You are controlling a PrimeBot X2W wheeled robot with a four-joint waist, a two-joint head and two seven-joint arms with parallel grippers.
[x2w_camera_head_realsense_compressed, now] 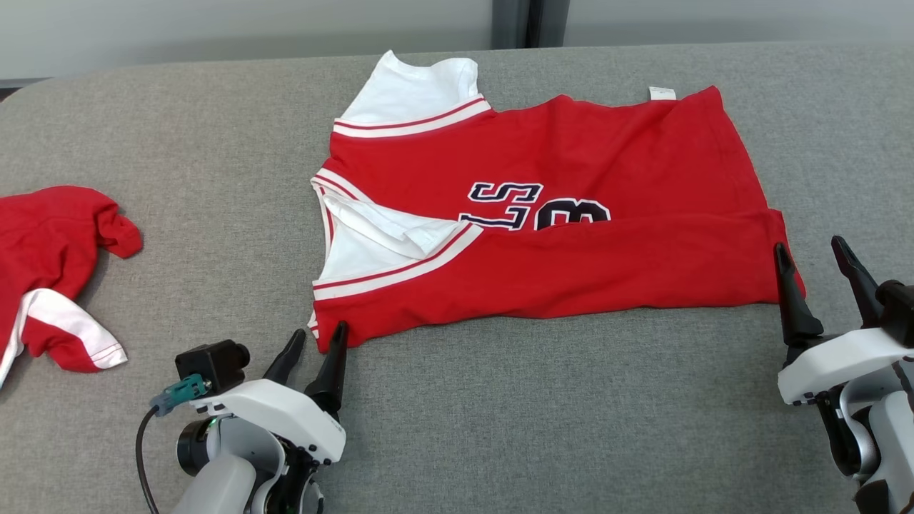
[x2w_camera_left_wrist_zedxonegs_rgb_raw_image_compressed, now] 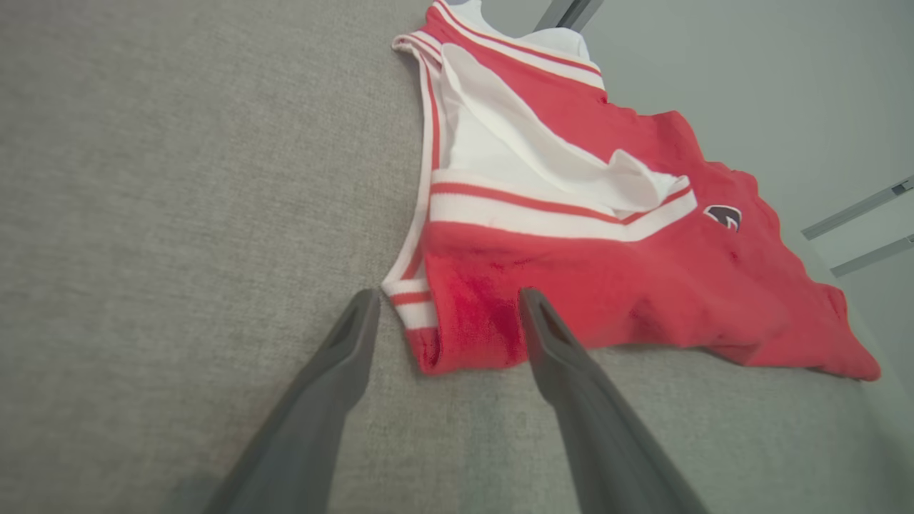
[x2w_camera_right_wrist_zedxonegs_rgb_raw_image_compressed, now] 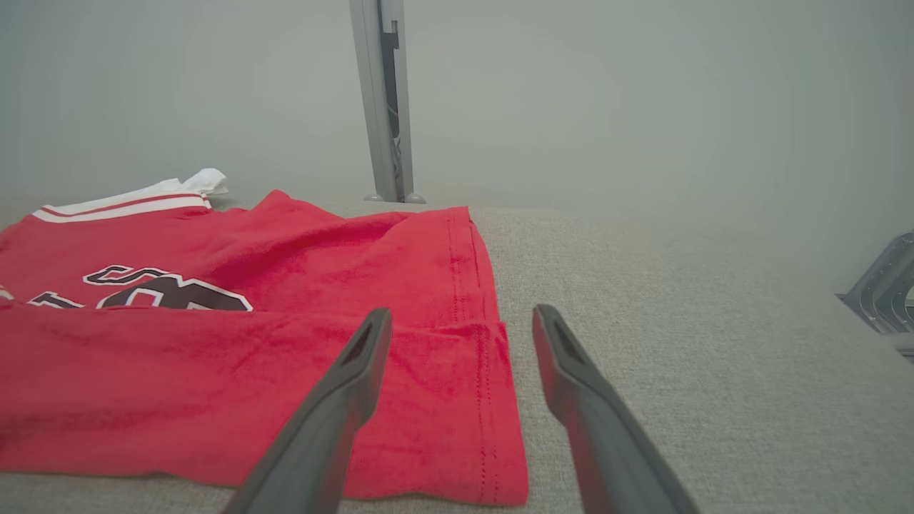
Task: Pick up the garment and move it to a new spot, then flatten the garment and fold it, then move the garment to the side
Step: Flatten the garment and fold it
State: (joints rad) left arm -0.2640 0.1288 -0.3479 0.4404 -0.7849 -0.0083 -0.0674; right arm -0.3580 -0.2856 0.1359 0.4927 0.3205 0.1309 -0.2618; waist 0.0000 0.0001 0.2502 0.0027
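Shirt: the red shirt (x2w_camera_head_realsense_compressed: 543, 235) lies in the middle of the head view, flat on the gray table (x2w_camera_head_realsense_compressed: 500, 428).
Shirt shape: its neck end is at the left of the picture and its bottom hem is at the right. The near long side is folded up over the lower half of the dark letters.
White parts: white cloth with red stripes shows at the upper left and lower left of the shirt. A small white tag (x2w_camera_head_realsense_compressed: 662, 93) sticks out at the top edge.
Left gripper: the left gripper (x2w_camera_head_realsense_compressed: 320, 330) is at the lower left of the head view. Its jaws are spread and hold nothing. One finger tip is right at the shirt's near left corner, and in the left wrist view that corner lies between the two fingers.
Right gripper: the right gripper (x2w_camera_head_realsense_compressed: 810, 244) is at the right edge of the head view. Its jaws are spread wide and hold nothing. Its fingers stand at the shirt's near right corner, one over the hem and one over bare table.
Other cloth: a bunched red and white cloth (x2w_camera_head_realsense_compressed: 50, 271) lies at the far left, well apart from the shirt.
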